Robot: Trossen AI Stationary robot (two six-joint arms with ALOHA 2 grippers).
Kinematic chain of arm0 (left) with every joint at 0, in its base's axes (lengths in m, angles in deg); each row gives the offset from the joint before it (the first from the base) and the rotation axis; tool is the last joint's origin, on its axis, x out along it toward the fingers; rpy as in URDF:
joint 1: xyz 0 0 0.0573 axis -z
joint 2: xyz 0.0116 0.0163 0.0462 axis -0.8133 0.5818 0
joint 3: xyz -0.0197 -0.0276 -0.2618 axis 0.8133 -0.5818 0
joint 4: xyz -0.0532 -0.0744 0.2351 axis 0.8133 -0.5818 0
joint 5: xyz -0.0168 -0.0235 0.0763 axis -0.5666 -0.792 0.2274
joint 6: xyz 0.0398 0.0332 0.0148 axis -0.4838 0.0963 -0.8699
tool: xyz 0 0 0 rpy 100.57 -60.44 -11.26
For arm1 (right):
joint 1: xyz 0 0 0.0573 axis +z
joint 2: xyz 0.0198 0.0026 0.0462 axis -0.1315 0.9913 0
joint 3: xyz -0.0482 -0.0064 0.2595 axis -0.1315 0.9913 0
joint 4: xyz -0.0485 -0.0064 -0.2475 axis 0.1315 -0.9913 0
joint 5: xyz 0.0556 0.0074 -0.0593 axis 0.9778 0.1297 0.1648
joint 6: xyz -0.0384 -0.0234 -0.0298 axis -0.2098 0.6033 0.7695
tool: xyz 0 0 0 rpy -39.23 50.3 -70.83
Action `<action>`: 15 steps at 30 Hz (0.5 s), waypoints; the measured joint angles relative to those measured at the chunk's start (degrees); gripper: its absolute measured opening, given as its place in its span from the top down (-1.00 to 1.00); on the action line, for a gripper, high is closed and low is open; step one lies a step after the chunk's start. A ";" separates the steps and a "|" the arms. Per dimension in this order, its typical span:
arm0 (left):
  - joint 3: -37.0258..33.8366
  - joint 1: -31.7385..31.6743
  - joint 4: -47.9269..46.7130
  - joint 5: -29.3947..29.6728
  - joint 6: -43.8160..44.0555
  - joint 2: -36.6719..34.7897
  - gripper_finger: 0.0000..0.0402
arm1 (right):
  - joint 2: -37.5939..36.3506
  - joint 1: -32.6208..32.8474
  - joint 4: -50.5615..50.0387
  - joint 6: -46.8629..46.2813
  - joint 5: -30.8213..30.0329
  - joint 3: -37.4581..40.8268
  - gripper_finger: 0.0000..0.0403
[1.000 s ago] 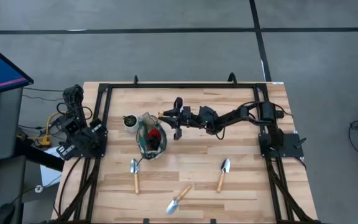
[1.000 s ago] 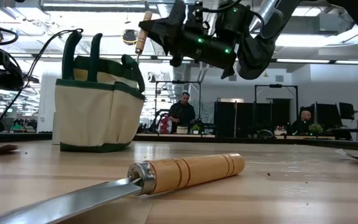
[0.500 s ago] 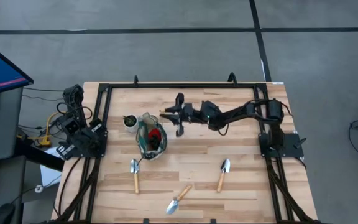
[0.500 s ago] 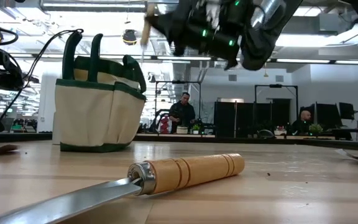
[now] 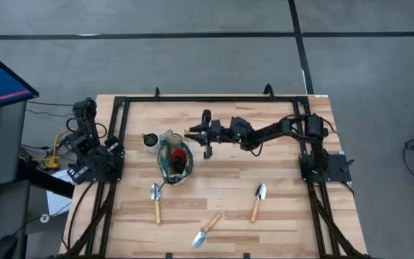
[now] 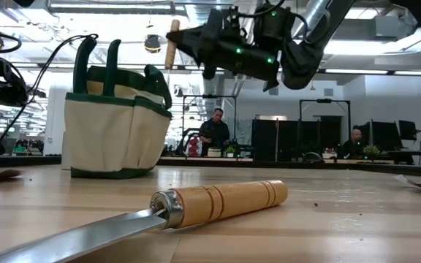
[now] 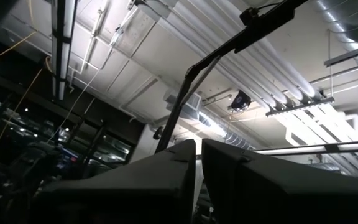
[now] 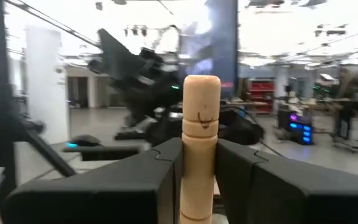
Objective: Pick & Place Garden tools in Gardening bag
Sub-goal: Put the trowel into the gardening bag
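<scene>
Our right end effector [image 8: 199,163] grips a wooden-handled trowel [image 8: 201,127] above the worktop [image 5: 279,208], at 3 o'clock of the gardening bag [image 5: 174,156]; our left end effector [image 7: 197,168], nearly closed, waits at 9 o'clock

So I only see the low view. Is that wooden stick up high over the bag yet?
Observer: Not quite. From above, the right gripper hangs beside the gardening bag, on the side toward the right arm's base, not over its opening.
Operator: And how many trowels lie on the table?
Observer: Three trowels: one in front of the bag, one by the front edge, one further right.
</scene>
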 joint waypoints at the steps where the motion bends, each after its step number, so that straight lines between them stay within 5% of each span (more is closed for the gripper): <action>1: 0.00 -0.03 0.03 0.23 0.00 0.00 0.91 | 0.00 0.16 -0.11 -0.04 0.59 0.00 0.71; 15: 0.00 -1.11 0.10 0.23 0.02 0.00 0.91 | 0.00 0.74 1.17 -0.13 5.24 0.02 0.71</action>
